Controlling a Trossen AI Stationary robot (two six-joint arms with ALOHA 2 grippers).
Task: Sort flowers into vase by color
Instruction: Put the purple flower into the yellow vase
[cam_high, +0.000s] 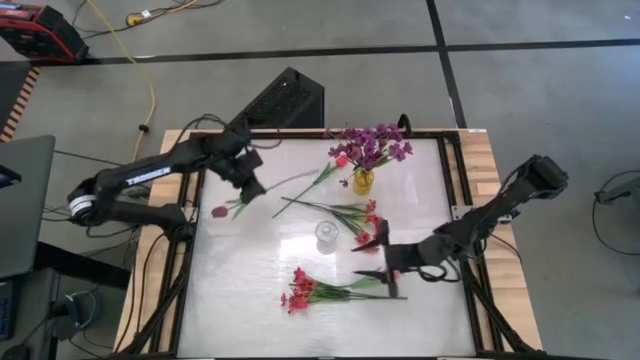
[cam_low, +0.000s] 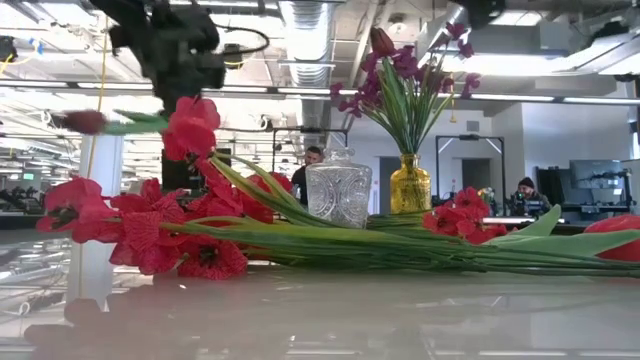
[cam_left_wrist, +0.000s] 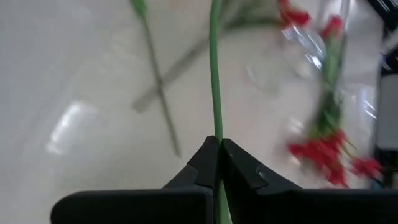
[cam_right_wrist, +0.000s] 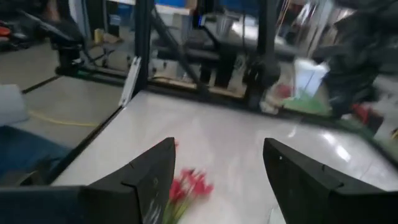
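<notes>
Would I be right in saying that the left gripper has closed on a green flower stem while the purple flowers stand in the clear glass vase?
Not quite. The left gripper is shut on the green stem, but the purple flowers stand in the yellow vase, as the high view shows. The clear glass vase holds nothing.
</notes>
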